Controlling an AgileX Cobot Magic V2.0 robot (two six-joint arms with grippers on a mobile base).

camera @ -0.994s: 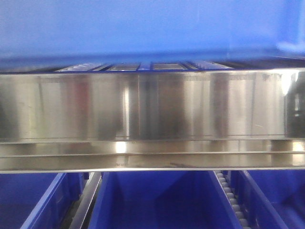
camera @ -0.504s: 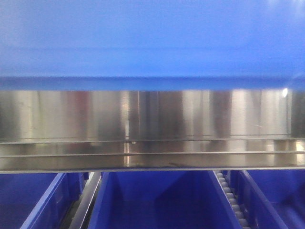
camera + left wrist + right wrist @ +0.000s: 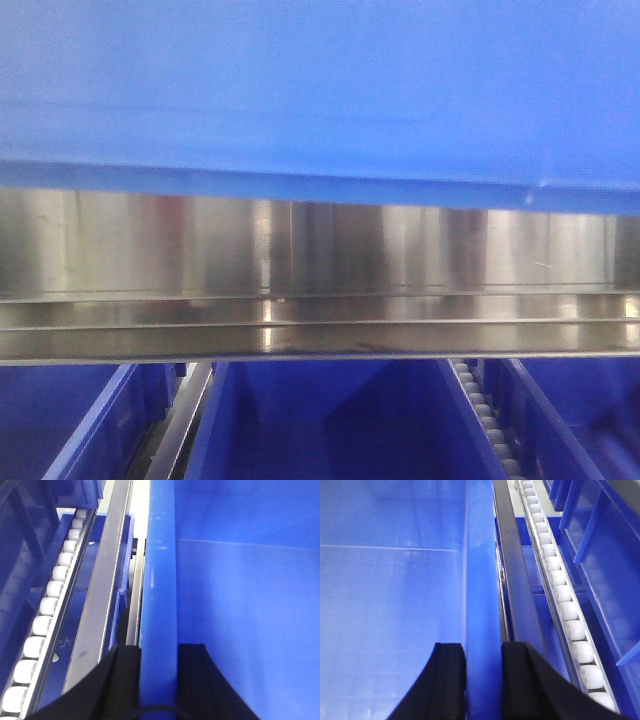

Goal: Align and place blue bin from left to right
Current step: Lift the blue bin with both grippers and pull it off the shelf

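Placement judged in progress. Front view: blue bin (image 3: pixel 320 90) fills the upper frame above the steel shelf edge (image 3: pixel 320 250). Its bottom edge sits lower than a second ago, hiding rollers then visible. Left wrist view: left gripper (image 3: pixel 159 680) clamps one bin wall. Right wrist view: right gripper (image 3: pixel 483 680) clamps the opposite wall. Next move calls for level, square lowering.

No readable text
The blue bin (image 3: pixel 320 90), steel shelf front (image 3: pixel 320 250) and roller track (image 3: pixel 50 605) bear no legible label, number or sign.
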